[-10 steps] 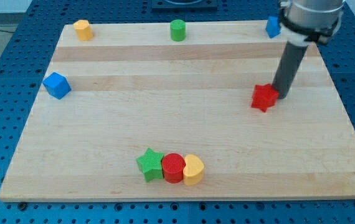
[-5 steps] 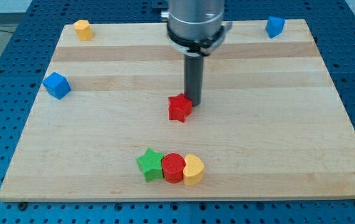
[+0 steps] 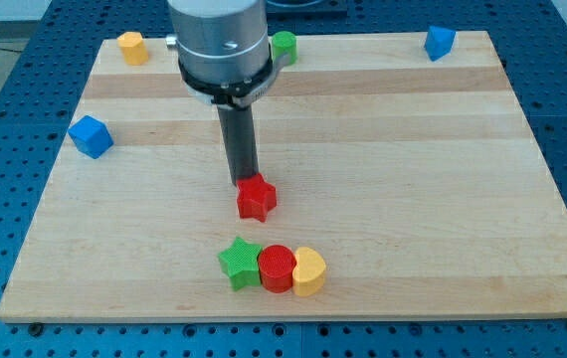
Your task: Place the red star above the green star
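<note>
Jaws lacking altogether on this rig: only a straight dark rod, with my tip (image 3: 244, 182) pressing against the upper-left edge of the red star (image 3: 256, 198), nothing gripped. Resting on the pale wooden surface (image 3: 413, 239), largest of all. Sitting a little above and slightly right of the green star (image 3: 239, 263), with a clear gap between, the red star nearly placed. Needing, by judgement, only a small nudge toward the view's left, so the tip belonging on the star's right side. Lining up beside the green star: a red cylinder (image 3: 277, 268) and a yellow block (image 3: 308, 270), touching. Lying well apart: a blue cube (image 3: 91, 136), a blue block (image 3: 439, 42), a yellow block at the top left (image 3: 132, 47), a green cylinder (image 3: 284, 46).
</note>
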